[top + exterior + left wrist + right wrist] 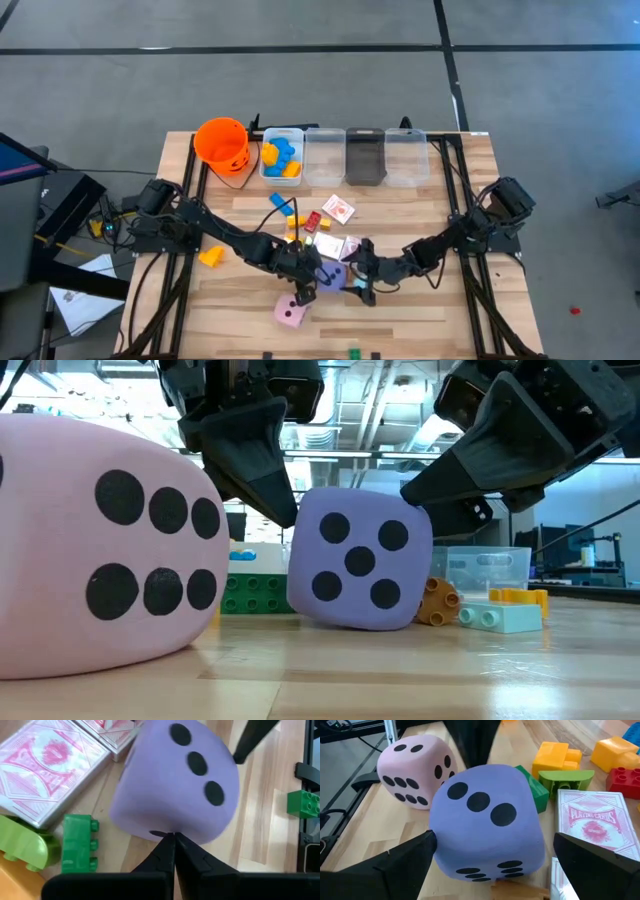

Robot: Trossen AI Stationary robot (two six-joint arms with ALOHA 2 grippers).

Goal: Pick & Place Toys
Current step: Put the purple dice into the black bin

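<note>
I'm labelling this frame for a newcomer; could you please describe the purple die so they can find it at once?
Start at the near, middle part of the wooden table, where both arms meet. The purple die sits between the shut left gripper and the open right gripper. Its neighbour, the pink die, is paler and lies nearer the edge.

Soft dice: I count two, a purple die point(333, 275) and a pink die point(291, 314).
Clear bins: three point(366, 155).
Orange bucket: one point(221, 142).
Card packs: I see three point(338, 208).

small die point(334, 275) between end effectors | big die point(291, 314) nearer front edge
</note>
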